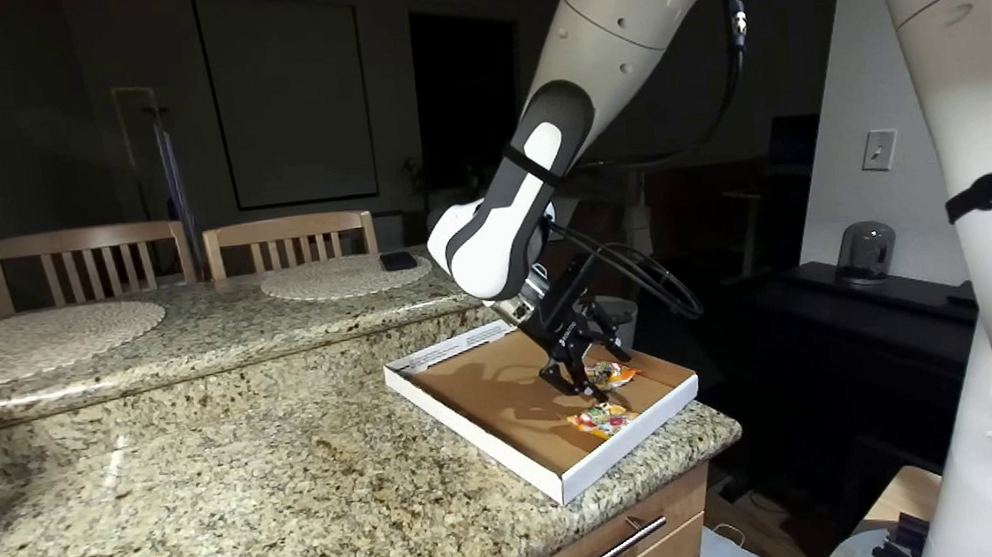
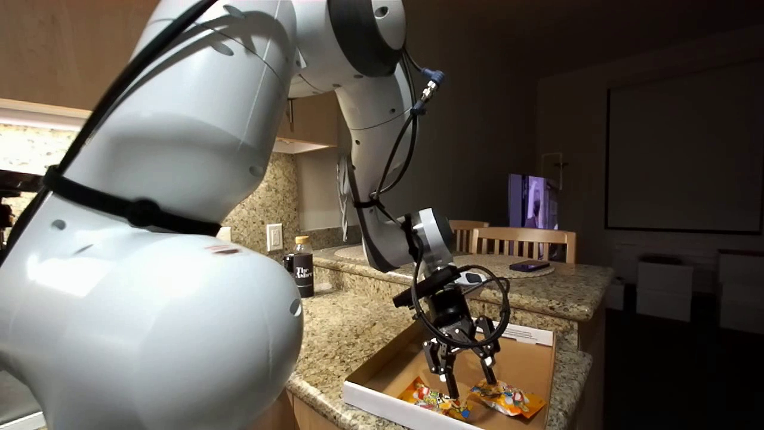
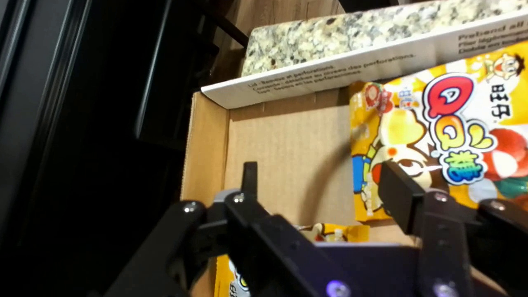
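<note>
I'm watching the gripper (image 2: 473,388) hanging low inside a shallow cardboard box (image 1: 632,438), its jaws standing apart, pinching nothing. It seems to be picking or placing; the next move is probably calling for care around a candy packet (image 2: 510,401) and a second packet (image 2: 427,396), both lying on the box's bottom.

orange cartoon-printed packet (image 1: 606,419), similar packet (image 1: 613,375) near it, both in cardboard box (image 1: 487,392)

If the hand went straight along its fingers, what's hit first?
Likely the candy packet at the wrist view's right: one fingertip of the hand shows over it in all views. Depth is hard to judge.
</note>
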{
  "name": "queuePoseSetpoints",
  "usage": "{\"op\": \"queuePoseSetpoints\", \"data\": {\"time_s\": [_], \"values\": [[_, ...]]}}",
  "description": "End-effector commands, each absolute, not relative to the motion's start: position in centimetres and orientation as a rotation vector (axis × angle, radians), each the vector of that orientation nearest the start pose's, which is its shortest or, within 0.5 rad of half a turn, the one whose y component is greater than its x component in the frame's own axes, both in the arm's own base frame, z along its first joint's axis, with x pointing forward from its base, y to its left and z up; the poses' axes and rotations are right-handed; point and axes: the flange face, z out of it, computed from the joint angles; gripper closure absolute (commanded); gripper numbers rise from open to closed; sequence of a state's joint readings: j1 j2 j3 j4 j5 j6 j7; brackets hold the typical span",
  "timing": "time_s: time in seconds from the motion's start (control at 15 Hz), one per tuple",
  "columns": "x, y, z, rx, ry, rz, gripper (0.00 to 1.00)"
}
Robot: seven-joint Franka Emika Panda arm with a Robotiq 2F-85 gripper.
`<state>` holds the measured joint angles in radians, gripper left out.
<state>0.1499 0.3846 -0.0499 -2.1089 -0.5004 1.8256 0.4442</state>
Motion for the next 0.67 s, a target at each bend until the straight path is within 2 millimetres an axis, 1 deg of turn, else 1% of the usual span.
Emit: {"op": "queuePoseSetpoints", "data": {"time_s": [0.0, 0.13, 0.27, 0.4, 0.6], "values": [[51.8, 1.2, 19.5, 2.471, -0.069, -0.576, 0.00], [52.6, 0.9, 19.2, 2.464, -0.079, -0.544, 0.00], [53.5, 0.9, 19.5, 2.447, -0.081, -0.526, 0.00], [54.1, 0.2, 19.8, 2.430, -0.092, -0.525, 0.00], [54.6, -1.4, 19.4, 2.393, -0.116, -0.529, 0.00]]}}
